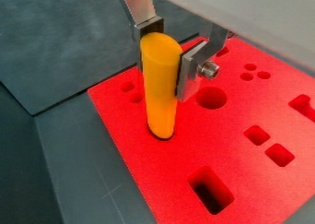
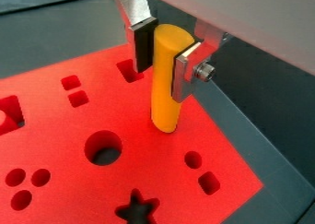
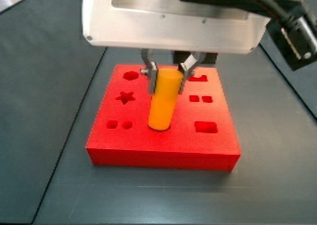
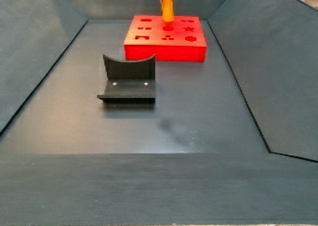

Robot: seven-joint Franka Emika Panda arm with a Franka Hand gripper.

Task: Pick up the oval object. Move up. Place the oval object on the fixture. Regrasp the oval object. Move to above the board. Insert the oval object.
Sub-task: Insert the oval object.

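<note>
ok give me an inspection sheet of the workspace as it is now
surface: dark grey floor with sloped walls, bare apart from the job's things
oval object: yellow-orange peg upright, lower end at the board's top face; whether it is seated in a recess cannot be told
board: red slab with shaped recesses, at the far end of the floor in a side view
fixture: dark bracket standing apart from the board, nothing on it
clutter: nothing seen
end effector: above the board, fingers clamped on the peg's upper part
cables: dark cable above the wrist housing
surroundings: pale items partly seen beyond the walls
</note>
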